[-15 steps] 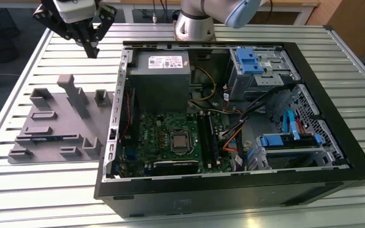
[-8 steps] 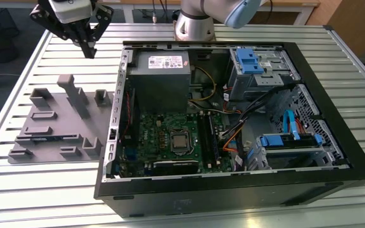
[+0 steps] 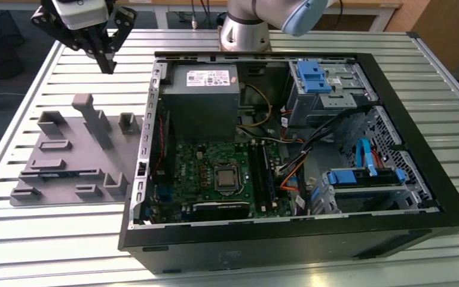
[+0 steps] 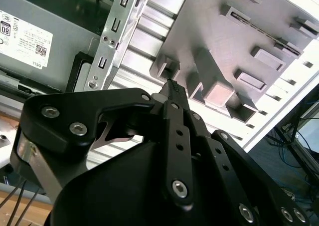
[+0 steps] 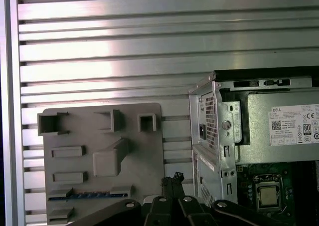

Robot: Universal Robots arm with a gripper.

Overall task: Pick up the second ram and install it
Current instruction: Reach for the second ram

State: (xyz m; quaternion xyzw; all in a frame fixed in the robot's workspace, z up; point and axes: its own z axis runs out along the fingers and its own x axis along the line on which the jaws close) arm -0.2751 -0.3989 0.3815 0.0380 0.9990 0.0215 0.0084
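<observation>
Gripper (image 3: 107,64), fingers closed on nothing, hangs above the far end of the grey tray (image 3: 66,131), well apart from the second ram (image 3: 58,174), which lies on edge in a slot at the tray's near end, long axis running across the exterior view's left-to-right.

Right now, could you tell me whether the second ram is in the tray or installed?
In the tray: the second ram lies in a slot of the grey tray, apart from the gripper.
</observation>
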